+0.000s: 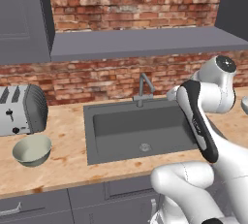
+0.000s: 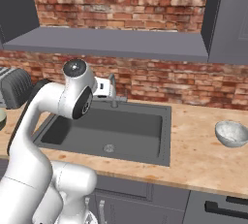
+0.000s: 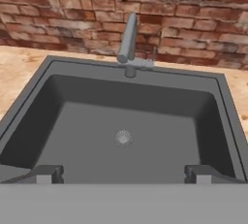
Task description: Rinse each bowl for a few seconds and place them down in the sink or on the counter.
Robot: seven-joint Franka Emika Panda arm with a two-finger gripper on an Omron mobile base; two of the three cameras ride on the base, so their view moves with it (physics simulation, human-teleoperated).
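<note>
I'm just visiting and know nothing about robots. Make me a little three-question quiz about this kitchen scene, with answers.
1. True or false: a bowl lies inside the sink.
2. Which bowl sits beside the toaster? A) the cream bowl B) the speckled bowl
3. Fill in: the tool points down toward the sink's round ____.

Key
1. False: both bowls rest on the counter, one on each side of the sink.
2. A: it sits just in front of the toaster, left of the sink.
3. Drain: the hand view shows it ahead of the spread fingertips, below the tap. The tool holds nothing.
</note>
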